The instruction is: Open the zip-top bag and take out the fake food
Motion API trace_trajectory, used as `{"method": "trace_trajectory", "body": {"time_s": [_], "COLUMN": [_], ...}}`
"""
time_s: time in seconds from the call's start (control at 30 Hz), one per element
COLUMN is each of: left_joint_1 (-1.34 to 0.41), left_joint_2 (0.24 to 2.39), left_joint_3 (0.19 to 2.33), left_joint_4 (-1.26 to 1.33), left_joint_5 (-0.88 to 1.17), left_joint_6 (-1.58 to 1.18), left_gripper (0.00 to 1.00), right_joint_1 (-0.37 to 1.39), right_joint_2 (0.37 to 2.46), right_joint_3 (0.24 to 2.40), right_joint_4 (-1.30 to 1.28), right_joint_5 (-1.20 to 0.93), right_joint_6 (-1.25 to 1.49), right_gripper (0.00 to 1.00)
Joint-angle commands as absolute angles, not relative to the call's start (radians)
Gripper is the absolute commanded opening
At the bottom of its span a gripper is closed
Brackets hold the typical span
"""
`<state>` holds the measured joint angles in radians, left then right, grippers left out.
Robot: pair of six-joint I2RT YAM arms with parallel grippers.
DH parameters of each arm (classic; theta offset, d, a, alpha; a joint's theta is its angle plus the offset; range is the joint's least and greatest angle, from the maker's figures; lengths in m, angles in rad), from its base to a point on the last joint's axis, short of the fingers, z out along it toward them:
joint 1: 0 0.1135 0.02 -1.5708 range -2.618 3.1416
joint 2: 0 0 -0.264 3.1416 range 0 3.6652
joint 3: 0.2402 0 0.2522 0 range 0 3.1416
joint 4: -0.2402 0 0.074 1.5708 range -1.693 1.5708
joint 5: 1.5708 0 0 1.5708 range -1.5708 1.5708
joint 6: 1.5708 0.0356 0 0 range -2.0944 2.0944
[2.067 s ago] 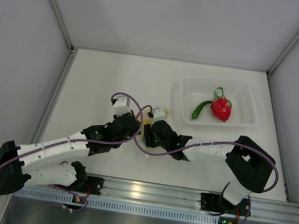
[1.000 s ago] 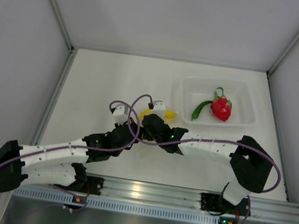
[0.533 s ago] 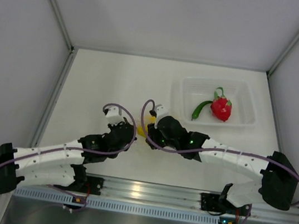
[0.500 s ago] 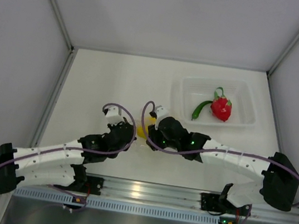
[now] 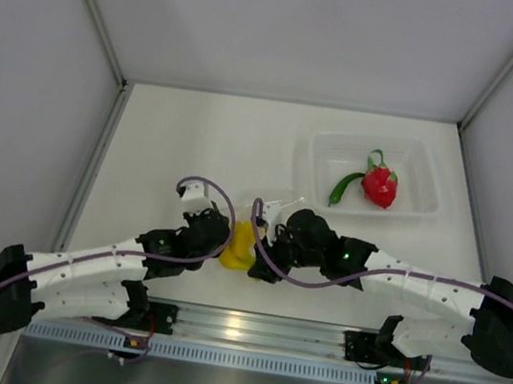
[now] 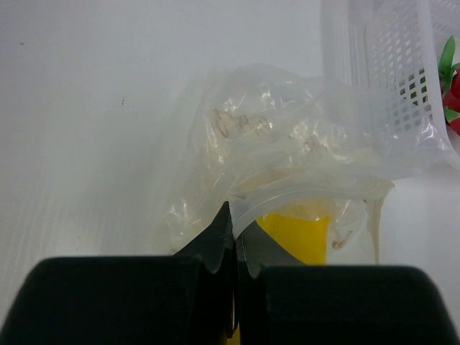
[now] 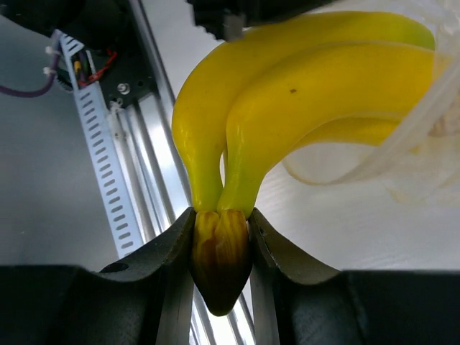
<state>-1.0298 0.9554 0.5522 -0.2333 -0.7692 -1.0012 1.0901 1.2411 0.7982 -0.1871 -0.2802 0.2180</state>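
Firmly, the left gripper (image 6: 233, 230) was pinched shut on the lip of the zip-top bag (image 6: 287, 144), whose crinkled body lay on the table (image 6: 86, 108) just beyond its fingers. The right gripper (image 7: 221, 248) was clamped on the brown stem of the yellow banana bunch (image 7: 309, 86) — clear plastic overlapped the fruit's far tips. From above, the two wrists met near the front rail (image 5: 312, 337) and hid both grips; only a yellow patch showed between them. To the far right, the rigid tray (image 5: 326, 146) held the red pepper (image 5: 379, 185) and the green piece (image 5: 342, 187) side by side — the bag's crumpled end lay just beside the tray's near left corner.
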Motion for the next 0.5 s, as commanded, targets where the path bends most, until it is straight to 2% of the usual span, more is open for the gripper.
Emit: {"method": "trace_trajectory", "body": {"time_s": [0.0,0.23,0.47], "left_joint_1": [-1.026,-0.999,-0.890], "left_joint_2": [0.979,1.003,0.971], "left_joint_3": [0.580,0.604,0.610], "left_joint_4": [-0.224,-0.253,-0.288], "left_joint_5": [-0.729,-0.684,-0.640], "left_joint_6": [-1.009,-1.005,-0.988], "left_gripper": [0.00,0.00,0.00], "right_joint_1": [1.088,1.074,1.074], "right_joint_2": [1.215,1.229,1.122], "right_joint_3": [0.805,0.821,0.816], "right_joint_4": [-0.036,-0.008,-0.064], "right_joint_5": [-0.426,-0.639,-0.686], "right_joint_6": [0.146,0.098,0.043], "right_gripper": [0.00,0.00,0.00]}}
